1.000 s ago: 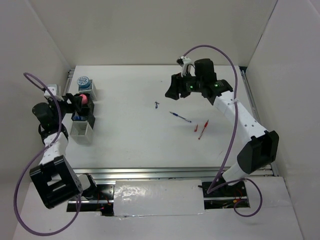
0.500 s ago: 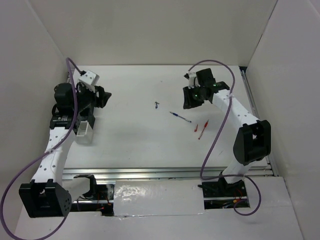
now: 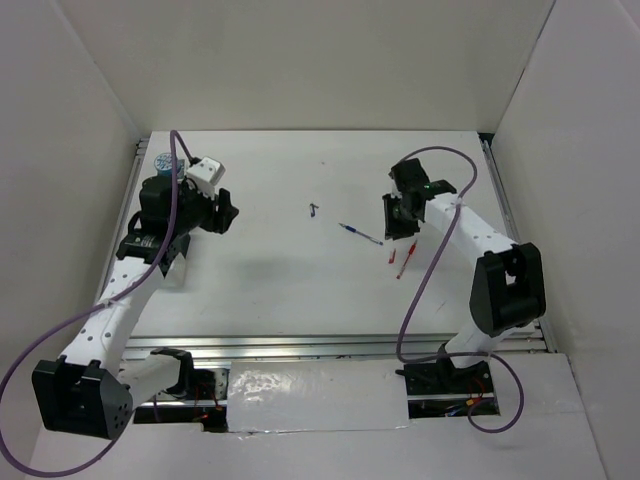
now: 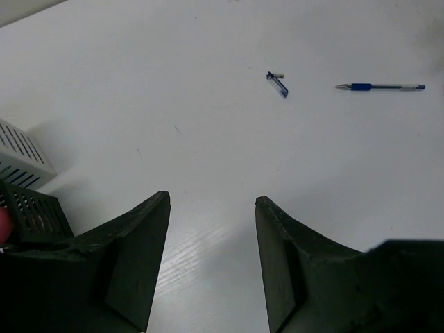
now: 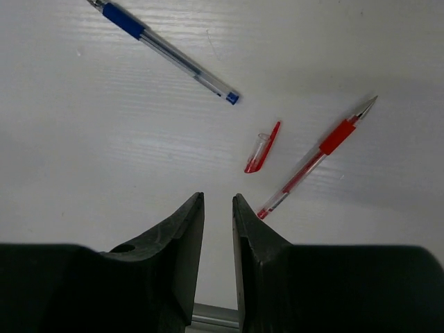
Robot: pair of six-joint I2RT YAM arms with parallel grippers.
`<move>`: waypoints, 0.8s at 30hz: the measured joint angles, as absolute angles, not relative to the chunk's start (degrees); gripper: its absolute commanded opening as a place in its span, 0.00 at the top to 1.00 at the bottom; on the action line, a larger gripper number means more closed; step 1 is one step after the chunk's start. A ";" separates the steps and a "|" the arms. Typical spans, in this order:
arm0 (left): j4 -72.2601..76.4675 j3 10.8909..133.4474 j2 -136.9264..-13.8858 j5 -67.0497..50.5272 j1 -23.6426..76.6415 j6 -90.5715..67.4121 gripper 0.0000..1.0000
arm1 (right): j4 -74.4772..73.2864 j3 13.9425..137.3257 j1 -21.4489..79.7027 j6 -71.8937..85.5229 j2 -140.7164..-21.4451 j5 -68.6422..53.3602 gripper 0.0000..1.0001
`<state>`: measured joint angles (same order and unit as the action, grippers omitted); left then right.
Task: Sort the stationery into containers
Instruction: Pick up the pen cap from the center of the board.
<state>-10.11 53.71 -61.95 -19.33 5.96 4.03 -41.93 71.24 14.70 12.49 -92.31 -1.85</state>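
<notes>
The blue pen (image 3: 360,234) (image 5: 163,50), red pen (image 3: 407,258) (image 5: 316,158) and short red piece (image 3: 392,255) (image 5: 261,149) lie right of the table's centre. My right gripper (image 3: 400,215) (image 5: 218,198) hovers over them, its jaws open by a narrow gap with nothing between. A tiny blue piece (image 3: 314,209) (image 4: 277,84) lies near the centre. My left gripper (image 3: 222,212) (image 4: 211,200) is open and empty over bare table, just right of the containers: a white slotted box (image 4: 21,149) and a black mesh box (image 4: 31,211). The left arm hides most of that row.
A round blue-white tin (image 3: 165,160) shows at the far left behind the left arm. A metal rail (image 3: 340,345) runs along the table's near edge. White walls close in the left, back and right sides.
The left arm swung from the containers out toward the table's middle. The right arm drew back and down over the pens, and its jaws narrowed a lot.
</notes>
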 measured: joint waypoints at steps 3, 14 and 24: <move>-11.05 53.67 -61.87 -17.54 6.28 3.88 0.35 | -41.82 70.94 16.53 14.02 -93.03 0.71 0.70; -12.01 52.60 -59.99 -14.74 8.45 2.59 0.35 | -41.87 70.98 15.57 18.57 -100.62 6.85 0.68; -11.97 52.60 -59.99 -13.52 8.73 2.52 0.34 | -42.17 72.01 15.88 19.84 -106.54 6.74 0.69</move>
